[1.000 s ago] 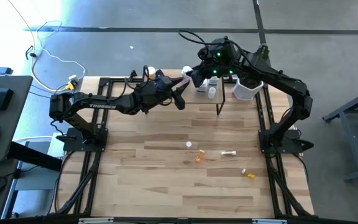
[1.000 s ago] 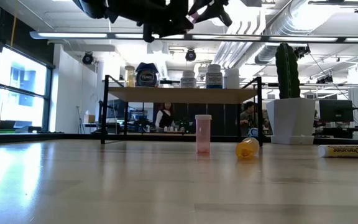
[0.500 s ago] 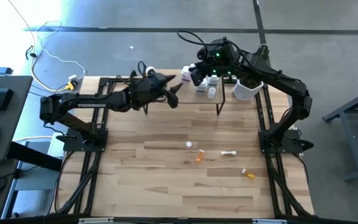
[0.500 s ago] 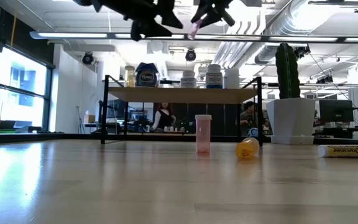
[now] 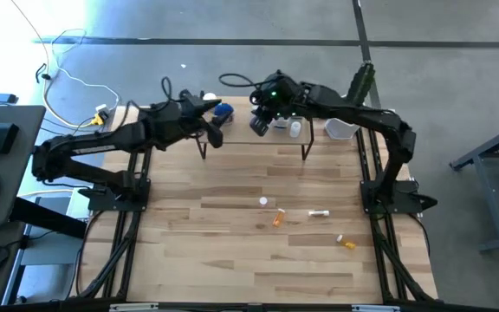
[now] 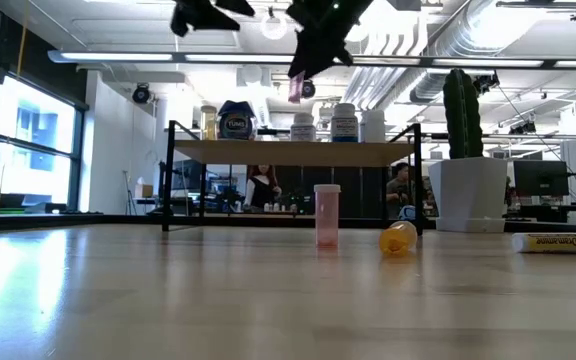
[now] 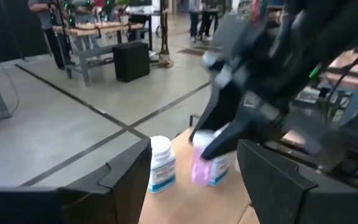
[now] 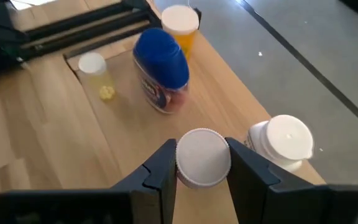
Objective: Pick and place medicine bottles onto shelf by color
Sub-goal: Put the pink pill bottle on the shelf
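Observation:
My right gripper [image 5: 261, 121] hovers over the shelf [image 6: 298, 152], shut on a pink medicine bottle [image 6: 295, 88] with a white cap [image 8: 202, 157]. On the shelf stand a blue-lidded jar [image 8: 160, 62], an orange bottle [image 8: 179, 25], a small bottle of yellow pills [image 8: 95, 71] and white bottles [image 7: 160, 165]. My left gripper [image 5: 215, 136] is open and holds nothing, left of the right gripper and above the shelf's left end. On the table, a pink bottle [image 6: 327, 214] stands upright and an orange one [image 6: 398, 238] lies on its side. My right gripper pinches the pink bottle at its white-capped top end [image 8: 185, 163], one finger on either side of the cap. The fingers slant down from above. The bottle hangs below them, nearly upright, clear of the shelf top and of the bottles standing on it.
A white pot with a cactus [image 6: 463, 190] stands by the shelf's right end. A white tube [image 5: 319, 212] and another orange bottle [image 5: 346, 243] lie on the table toward the near right. The shelf's thin black legs [image 5: 304, 152] stand on the table.
My left gripper has let go of the pink bottle and drawn back toward the table's left edge, rising a little. My right gripper has kept the bottle, rolled its wrist, and carried it down and leftward over the shelf, between the blue-lidded jar and the white bottles.

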